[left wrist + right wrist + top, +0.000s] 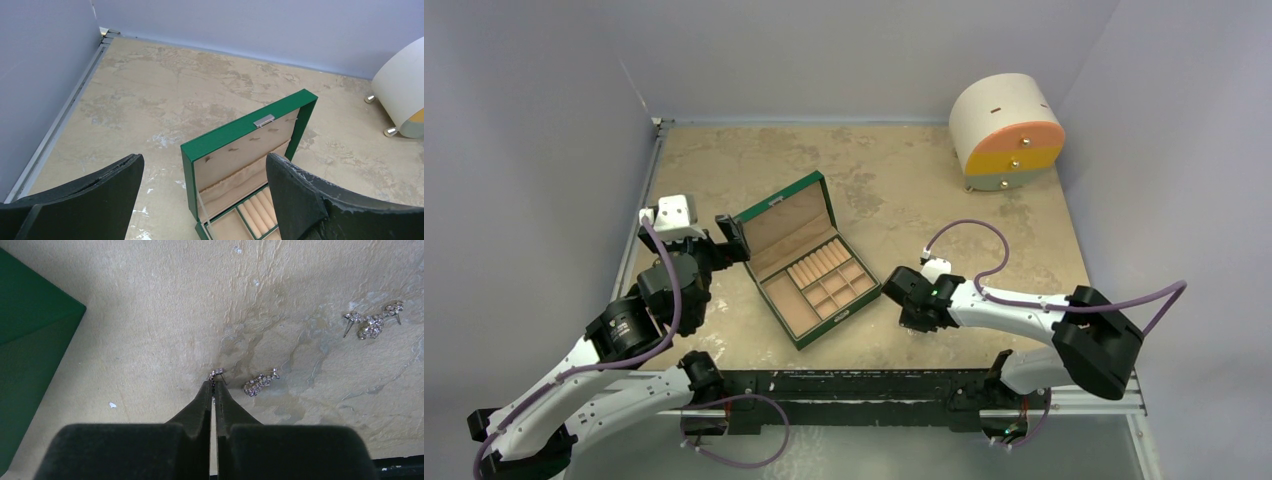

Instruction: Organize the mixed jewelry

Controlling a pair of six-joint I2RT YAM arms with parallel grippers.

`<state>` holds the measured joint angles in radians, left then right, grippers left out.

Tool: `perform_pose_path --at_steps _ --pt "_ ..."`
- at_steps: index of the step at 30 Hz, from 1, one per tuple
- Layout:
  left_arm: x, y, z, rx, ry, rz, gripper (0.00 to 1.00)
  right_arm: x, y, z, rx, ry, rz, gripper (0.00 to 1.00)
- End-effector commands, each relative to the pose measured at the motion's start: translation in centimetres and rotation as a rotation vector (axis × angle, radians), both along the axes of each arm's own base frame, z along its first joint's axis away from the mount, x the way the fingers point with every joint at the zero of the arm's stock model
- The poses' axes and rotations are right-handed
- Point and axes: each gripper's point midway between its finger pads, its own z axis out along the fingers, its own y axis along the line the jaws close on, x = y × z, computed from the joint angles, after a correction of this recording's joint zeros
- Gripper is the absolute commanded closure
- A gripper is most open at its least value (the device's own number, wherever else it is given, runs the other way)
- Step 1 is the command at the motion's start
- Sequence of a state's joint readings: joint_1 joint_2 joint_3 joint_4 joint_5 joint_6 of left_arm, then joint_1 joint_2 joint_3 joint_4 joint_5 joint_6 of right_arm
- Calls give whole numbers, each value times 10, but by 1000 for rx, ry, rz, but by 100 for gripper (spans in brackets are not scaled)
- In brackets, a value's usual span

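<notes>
The mixed jewelry shows only in the right wrist view, as small sparkly silver earrings on the beige table. My right gripper (214, 386) is shut on one earring (216, 373), whose top end sticks out past the fingertips, low against the table. A second earring (260, 382) lies just to its right. Two more earrings (372, 325) lie farther right and higher. In the top view the right gripper (906, 303) sits just right of the open green box (809, 262). My left gripper (205, 200) is open and holds nothing, raised just left of the box lid (240, 145).
The round white-and-orange drawer cabinet (1006, 130) stands at the back right. A corner of the green box (30, 350) lies left of the right gripper. A metal rail (60, 120) and grey walls bound the table on the left and at the back.
</notes>
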<state>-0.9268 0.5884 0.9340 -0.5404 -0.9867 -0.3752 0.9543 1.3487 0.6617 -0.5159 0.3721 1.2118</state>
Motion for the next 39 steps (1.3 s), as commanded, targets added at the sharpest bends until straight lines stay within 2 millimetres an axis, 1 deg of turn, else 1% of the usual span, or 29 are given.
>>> perform_pose_path --at_steps 1,6,15,21,25,29,33,36,39 --pt "1 1 6 -32 -23 6 8 -1 -6 -2 -12 -1 -23 100" --pt "1 1 6 -31 -22 6 8 3 -5 6 -1 -23 -20 100" --pt "0 1 8 -37 -26 3 8 12 -3 28 18 -87 1 100" --pt "0 2 8 -40 -28 3 8 17 0 38 29 -116 19 100" --pt "0 1 8 -38 -27 2 8 23 4 50 44 -152 40 100" --pt "0 1 8 -39 -27 1 8 32 12 67 68 -197 72 100" --pt "-1 2 8 -40 -29 0 8 41 26 89 115 -243 107 100" --pt "-1 2 9 -42 -29 -1 8 49 40 107 158 -288 146 100" --pt "-1 0 8 -40 -27 -7 8 62 57 131 206 -361 190 100"
